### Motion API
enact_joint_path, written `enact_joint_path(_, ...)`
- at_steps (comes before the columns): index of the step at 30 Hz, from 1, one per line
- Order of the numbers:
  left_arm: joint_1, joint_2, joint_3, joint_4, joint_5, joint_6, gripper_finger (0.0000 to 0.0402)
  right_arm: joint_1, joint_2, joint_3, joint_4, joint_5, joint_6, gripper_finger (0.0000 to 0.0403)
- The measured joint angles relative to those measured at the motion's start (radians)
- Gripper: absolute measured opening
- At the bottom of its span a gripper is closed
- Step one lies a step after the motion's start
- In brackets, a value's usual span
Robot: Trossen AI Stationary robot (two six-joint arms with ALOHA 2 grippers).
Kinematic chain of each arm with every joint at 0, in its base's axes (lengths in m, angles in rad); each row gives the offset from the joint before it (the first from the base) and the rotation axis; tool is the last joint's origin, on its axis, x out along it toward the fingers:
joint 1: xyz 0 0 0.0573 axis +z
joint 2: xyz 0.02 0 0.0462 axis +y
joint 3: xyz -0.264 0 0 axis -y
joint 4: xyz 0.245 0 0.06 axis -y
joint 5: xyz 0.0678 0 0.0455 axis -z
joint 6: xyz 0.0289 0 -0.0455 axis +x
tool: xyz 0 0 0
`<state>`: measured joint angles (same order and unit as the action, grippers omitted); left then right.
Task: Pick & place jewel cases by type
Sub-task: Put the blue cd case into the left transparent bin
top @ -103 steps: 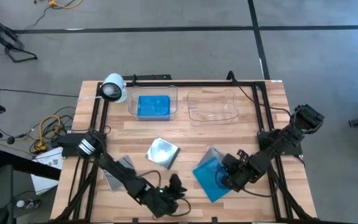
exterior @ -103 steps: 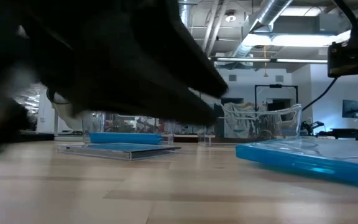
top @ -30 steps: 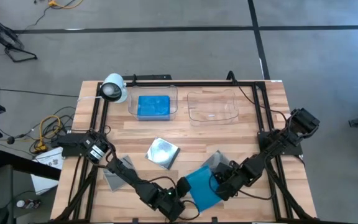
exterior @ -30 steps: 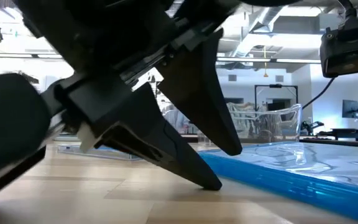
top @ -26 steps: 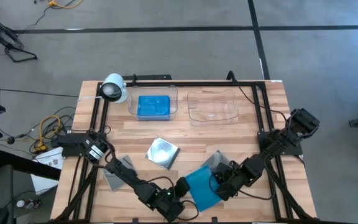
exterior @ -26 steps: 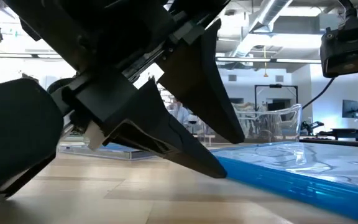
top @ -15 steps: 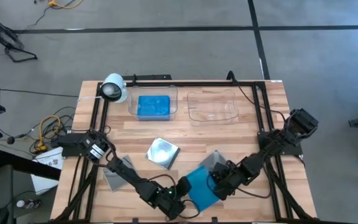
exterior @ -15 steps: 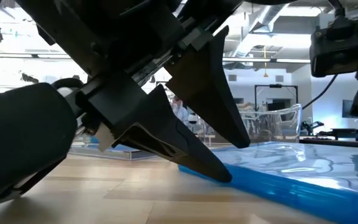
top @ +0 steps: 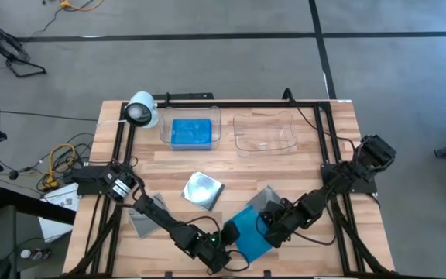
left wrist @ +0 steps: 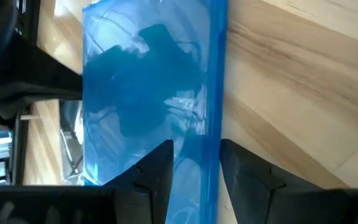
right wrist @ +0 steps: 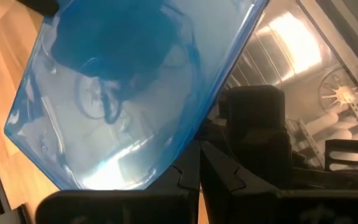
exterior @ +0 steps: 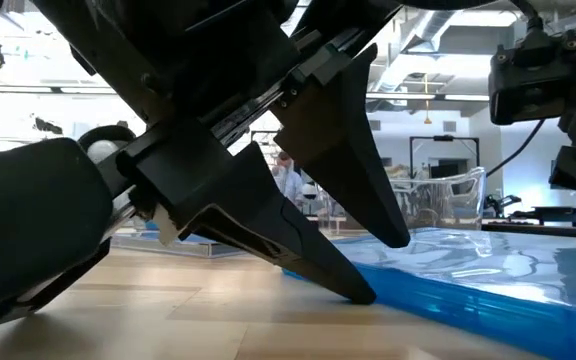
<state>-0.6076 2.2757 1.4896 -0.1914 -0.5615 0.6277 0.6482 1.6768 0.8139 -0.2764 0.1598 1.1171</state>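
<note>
Near the table's front edge, the right gripper [top: 263,227] is clamped on one edge of the blue jewel case [top: 248,234], while the left gripper [top: 224,246] straddles its opposite edge with fingers parted (apparently not pinching). A silvery case [top: 203,189] lies nearby; a grey one [top: 268,198] sits beside the right arm.
</note>
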Motion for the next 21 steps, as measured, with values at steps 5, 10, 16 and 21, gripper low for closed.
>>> enact_joint_path(5,0.000,0.028,0.006,0.007,-0.021,0.010,0.0129,-0.009,0.000,0.000,0.007,0.001,-0.024,0.0000)
enact_joint_path(10,-0.006,0.030,0.008,0.012,-0.148,-0.013,0.0129,-0.009,0.000,-0.002,0.029,-0.001,-0.045,0.0000)
enact_joint_path(16,-0.008,0.034,0.010,0.021,-0.219,-0.003,0.0129,-0.009,0.000,-0.002,0.020,-0.001,-0.045,0.0000)
enact_joint_path(21,-0.008,0.036,0.009,0.011,-0.328,-0.010,0.0129,-0.009,-0.002,-0.002,0.012,-0.004,-0.045,0.0000)
